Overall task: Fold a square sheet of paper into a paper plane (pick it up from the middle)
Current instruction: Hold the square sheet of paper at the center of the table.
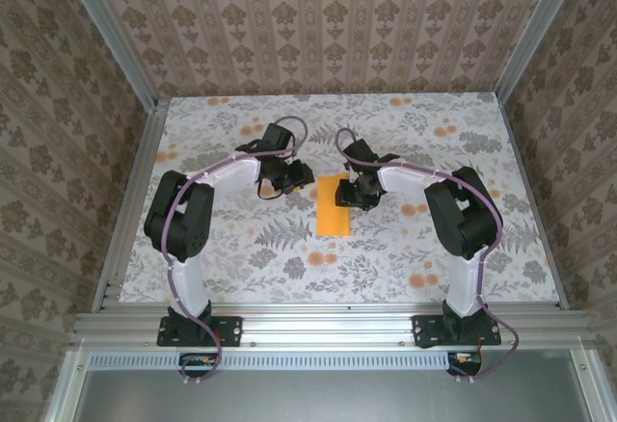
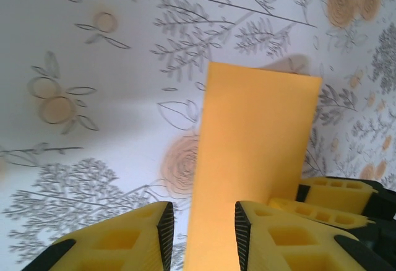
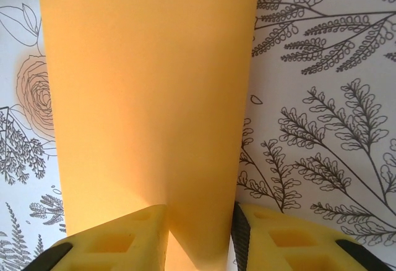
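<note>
1. The thin, plain, bright orange-yellow sheet of paper [image 1: 334, 206] is seen lying as a narrow oblong rather than a square, so it is judged to be folded in half. It lies near the middle of the white tabletop printed with grey ferns and orange flowers [image 1: 241, 258], between the two arms.
2. The paper [image 3: 148, 98] is judged to be very light, limp and easily creased. It lies almost flat, so little edge is offered for pinching. A soft shadow near one corner [image 2: 297, 64] suggests that this end is slightly lifted.
3. A hold is best taken across the middle of the long sides, as the task asks. There the sheet is expected to droop evenly and not twist, and light pressure is advised so that stray creases are avoided.
4. The right hand [image 3: 199, 240] is placed over one long side of the sheet, its jaws parted, with the paper seen running into the gap. Nothing is gripped.
5. The left hand [image 2: 204, 234] is held just beside the sheet, its jaws also apart and empty. The paper [image 2: 253, 159] is seen through the gap, and the yellow fingers [image 2: 337, 193] of the right hand are seen beyond it.
</note>
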